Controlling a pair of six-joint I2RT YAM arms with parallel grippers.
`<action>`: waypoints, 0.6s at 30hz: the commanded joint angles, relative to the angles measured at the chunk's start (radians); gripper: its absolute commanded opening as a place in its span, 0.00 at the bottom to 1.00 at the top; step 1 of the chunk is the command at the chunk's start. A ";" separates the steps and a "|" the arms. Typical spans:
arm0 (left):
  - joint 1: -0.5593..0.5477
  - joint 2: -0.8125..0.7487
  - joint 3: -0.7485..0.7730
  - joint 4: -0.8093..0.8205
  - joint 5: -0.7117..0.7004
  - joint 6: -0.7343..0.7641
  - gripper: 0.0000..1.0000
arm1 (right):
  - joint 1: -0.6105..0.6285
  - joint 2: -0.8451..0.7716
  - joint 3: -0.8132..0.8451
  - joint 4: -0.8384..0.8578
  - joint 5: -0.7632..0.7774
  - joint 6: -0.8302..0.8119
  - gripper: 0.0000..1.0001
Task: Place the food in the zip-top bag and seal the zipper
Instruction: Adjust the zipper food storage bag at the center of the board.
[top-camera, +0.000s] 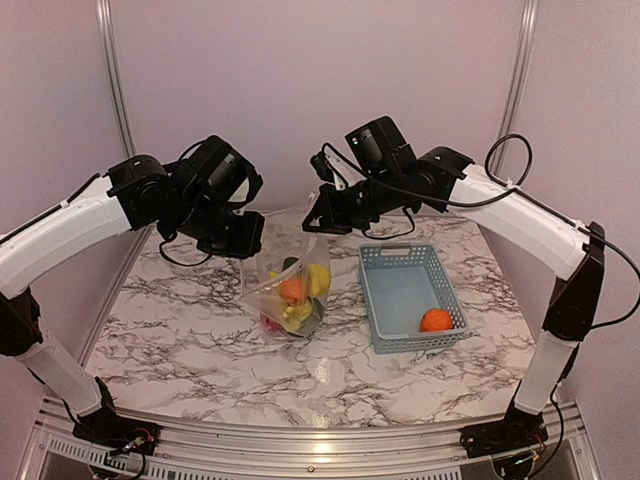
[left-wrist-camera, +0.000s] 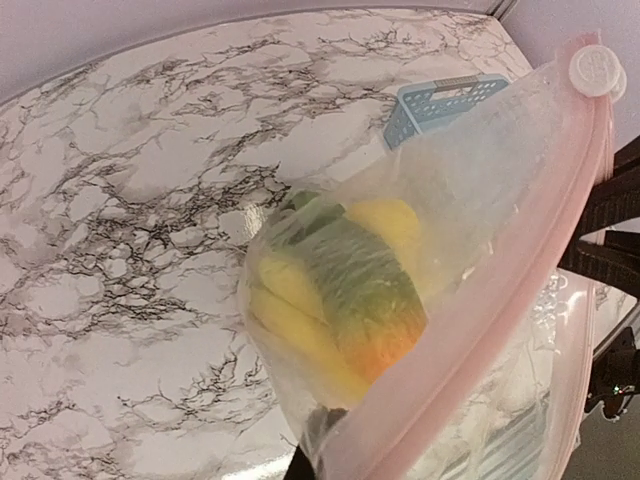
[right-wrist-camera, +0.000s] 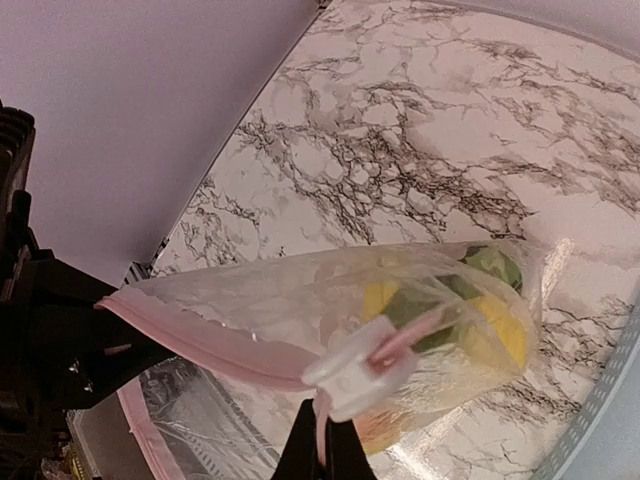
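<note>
left pincer (top-camera: 250, 240) pinching bag (top-camera: 283, 268) end | right pincer (top-camera: 315, 222) pinching zipper (right-wrist-camera: 200, 340) end | bag hangs between them, food (top-camera: 297, 300) inside | risk: zipping now could leave orange (top-camera: 435, 320) out, in basket (top-camera: 400, 251) below right pincer

Counter (top-camera: 190, 340): white marble w/ grey-black veins. Zip-top bag (top-camera: 268, 290) clear, zipper (left-wrist-camera: 485, 290) pink, slider (right-wrist-camera: 360, 365) white. Food (left-wrist-camera: 340, 290) yellow/green/orange. Basket (top-camera: 400, 250) grey-blue.

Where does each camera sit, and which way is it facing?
Top: above, behind the bases, facing down at the table; both arms show.
Left wrist: on left arm, faces down along the zipper toward the basket; jaw tip at bottom.
Right wrist: on right arm, faces down at the slider; jaws at bottom.
Shared: both wrists see the bag, food, opposite arm.
</note>
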 joint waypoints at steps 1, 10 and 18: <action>-0.007 0.006 0.078 -0.102 -0.155 -0.014 0.00 | -0.021 0.037 0.053 -0.019 -0.020 0.015 0.00; -0.006 0.142 0.244 -0.130 -0.109 0.020 0.00 | -0.078 0.053 0.261 -0.166 -0.084 0.017 0.54; 0.006 0.180 0.208 -0.120 -0.093 0.045 0.00 | -0.196 -0.195 0.016 -0.314 0.190 -0.124 0.84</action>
